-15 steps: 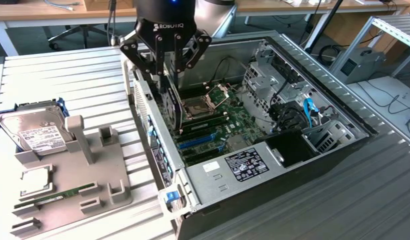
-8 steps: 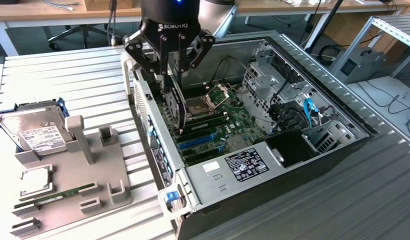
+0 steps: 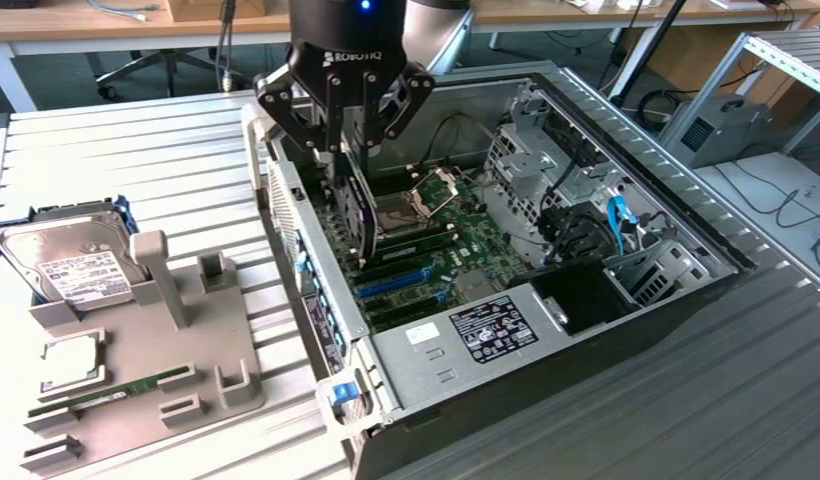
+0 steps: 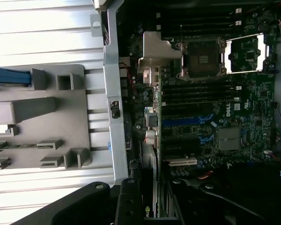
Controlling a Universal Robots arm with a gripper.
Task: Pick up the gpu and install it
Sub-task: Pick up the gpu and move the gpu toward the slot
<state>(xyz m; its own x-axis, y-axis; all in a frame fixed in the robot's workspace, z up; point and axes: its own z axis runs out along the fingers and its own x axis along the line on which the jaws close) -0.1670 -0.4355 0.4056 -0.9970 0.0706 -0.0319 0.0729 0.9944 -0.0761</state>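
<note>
My gripper (image 3: 346,150) hangs over the open computer case (image 3: 657,195), shut on the gpu (image 3: 361,215). The card hangs on edge below the fingers, a slim dark board reaching down toward the motherboard (image 3: 457,250), close to the case's rear wall on the exterior view's left. Its lower edge is just above the blue expansion slots (image 3: 390,285); I cannot tell whether it touches them. In the wrist view the gpu (image 4: 151,208) shows edge-on between my black fingers (image 4: 126,204), with the motherboard (image 4: 243,117) and its blue slots (image 4: 185,121) beyond.
A grey holder tray (image 3: 157,340) lies on the ribbed table at the exterior view's left. It carries a hard drive (image 3: 70,265), a silver chip (image 3: 57,360) and a green RAM stick (image 3: 117,390). Drive cages and cables (image 3: 610,225) crowd the case's far side.
</note>
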